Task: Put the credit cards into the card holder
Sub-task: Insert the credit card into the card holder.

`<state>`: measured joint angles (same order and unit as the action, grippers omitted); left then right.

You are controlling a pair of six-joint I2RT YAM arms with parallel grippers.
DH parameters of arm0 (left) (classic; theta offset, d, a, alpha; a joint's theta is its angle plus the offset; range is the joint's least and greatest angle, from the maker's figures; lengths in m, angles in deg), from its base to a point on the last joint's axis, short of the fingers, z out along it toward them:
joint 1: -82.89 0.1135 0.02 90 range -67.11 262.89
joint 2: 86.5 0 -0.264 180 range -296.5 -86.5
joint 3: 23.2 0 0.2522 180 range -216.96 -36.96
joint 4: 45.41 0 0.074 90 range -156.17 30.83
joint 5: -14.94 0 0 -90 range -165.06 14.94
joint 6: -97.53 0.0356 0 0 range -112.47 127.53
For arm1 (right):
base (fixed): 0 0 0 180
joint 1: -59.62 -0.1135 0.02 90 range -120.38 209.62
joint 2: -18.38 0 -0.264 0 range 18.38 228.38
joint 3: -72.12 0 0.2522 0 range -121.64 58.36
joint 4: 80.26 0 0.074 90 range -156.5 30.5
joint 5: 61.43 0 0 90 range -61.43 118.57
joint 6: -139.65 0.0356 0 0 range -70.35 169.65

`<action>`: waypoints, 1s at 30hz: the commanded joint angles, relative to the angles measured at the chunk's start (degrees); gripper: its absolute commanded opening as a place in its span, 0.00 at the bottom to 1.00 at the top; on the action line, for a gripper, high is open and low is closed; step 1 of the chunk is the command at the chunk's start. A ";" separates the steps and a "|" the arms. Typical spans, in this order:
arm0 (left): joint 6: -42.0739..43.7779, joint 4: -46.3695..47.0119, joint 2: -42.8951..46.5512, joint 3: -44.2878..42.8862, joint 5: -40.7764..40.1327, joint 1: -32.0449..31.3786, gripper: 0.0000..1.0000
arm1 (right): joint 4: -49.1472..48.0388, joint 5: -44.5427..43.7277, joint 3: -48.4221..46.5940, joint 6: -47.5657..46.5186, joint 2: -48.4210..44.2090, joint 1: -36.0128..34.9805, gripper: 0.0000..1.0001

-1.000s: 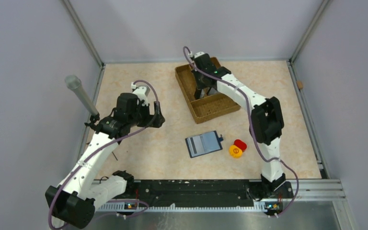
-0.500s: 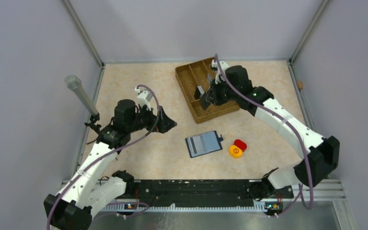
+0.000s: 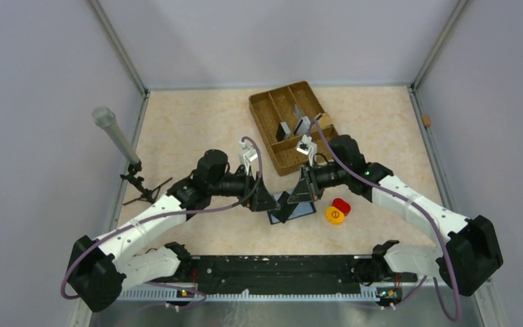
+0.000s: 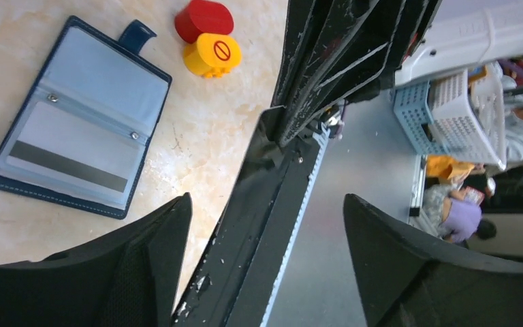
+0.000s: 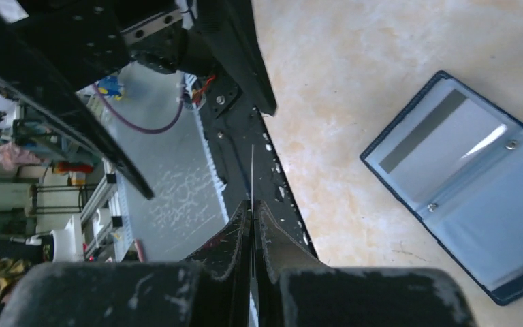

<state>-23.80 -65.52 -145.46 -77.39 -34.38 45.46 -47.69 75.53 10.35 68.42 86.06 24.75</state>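
The card holder point(image 4: 75, 122) lies open on the table, navy outside and pale blue inside, with a grey striped credit card point(image 4: 61, 153) in one slot. From above, both grippers partly cover the card holder point(image 3: 304, 208). My right gripper point(image 5: 252, 204) is shut on a thin credit card point(image 5: 252, 170), seen edge-on, above the holder point(image 5: 463, 197). My left gripper point(image 4: 267, 199) stands open with the end of the right gripper's card between its fingers, beside the holder's near-left corner. Seen from above, the left gripper point(image 3: 269, 201) and right gripper point(image 3: 301, 193) nearly meet. Two more credit cards point(image 3: 284, 129) point(image 3: 302, 125) stand in the tray.
The brown woven divided tray point(image 3: 262, 116) sits at the back centre. A red round piece point(image 3: 341, 205) and a yellow one point(image 3: 334, 215) lie just right of the holder. A grey cylinder on a stand point(image 3: 112, 133) leans at the left wall. A black rail point(image 3: 272, 269) runs along the near edge.
My right arm has swung from the tray down to the card holder with a card in its jaws. My left arm has moved right, from the table's left side to the holder.
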 commanded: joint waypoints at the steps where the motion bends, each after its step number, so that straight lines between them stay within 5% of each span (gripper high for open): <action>1: -0.48 4.84 -2.11 -0.67 4.22 -2.19 0.74 | -7.68 8.30 0.32 1.32 -1.82 -0.98 0.00; 4: -0.10 4.48 -3.20 -1.22 3.32 -2.97 0.54 | -9.05 9.29 0.42 1.64 -1.48 -0.99 0.00; 8: -0.02 4.90 -3.57 -1.24 2.10 -3.10 0.41 | -9.16 10.24 0.28 1.14 -0.82 -1.07 0.00; 13: -1.57 8.38 -4.54 -0.49 4.63 -3.43 0.00 | -6.85 6.80 -0.37 0.37 -0.26 -1.07 0.00; 18: -3.49 8.72 -2.63 2.23 -1.88 -3.70 0.00 | 0.52 -13.87 -2.30 1.11 -2.41 0.05 0.67; 26: -25.46 24.78 -1.60 16.14 -23.25 -4.53 0.00 | 8.09 -51.65 1.48 7.16 -3.86 0.38 0.73; 30: -34.24 34.50 -6.12 19.66 -28.01 -6.72 0.00 | 6.13 -57.60 3.61 8.80 0.20 -1.50 0.72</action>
<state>-45.33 -46.28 -148.28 -60.01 -53.35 40.85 -41.57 32.23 11.86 74.12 83.28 24.75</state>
